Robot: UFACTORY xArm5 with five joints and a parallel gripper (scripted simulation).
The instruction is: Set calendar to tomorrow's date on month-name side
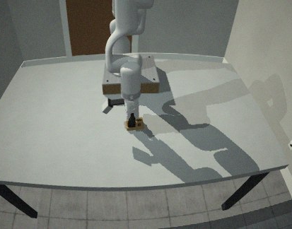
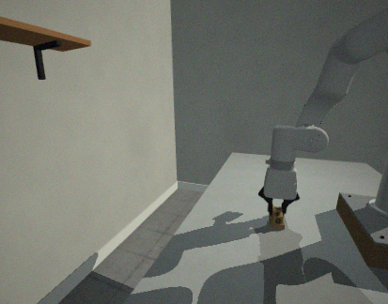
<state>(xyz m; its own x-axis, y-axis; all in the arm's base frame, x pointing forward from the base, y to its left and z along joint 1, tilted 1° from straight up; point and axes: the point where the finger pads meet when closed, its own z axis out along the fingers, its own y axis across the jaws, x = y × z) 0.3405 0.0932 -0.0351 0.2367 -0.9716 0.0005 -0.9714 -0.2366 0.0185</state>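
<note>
The small wooden calendar stands on the table just in front of the arm's base; it also shows in the exterior view. It is a yellow-brown tray with its cubes, and the digits are too small to read. My gripper points straight down over the left part of the calendar as the top camera sees it. Its black fingers are shut on a calendar cube from above. The cube sits low at the tray; I cannot tell whether it touches the tray's floor. The other cube is partly hidden beside the fingers.
The arm's wooden base block stands right behind the calendar, and its edge shows at the right in the exterior view. A wall with a shelf runs beyond the table's edge.
</note>
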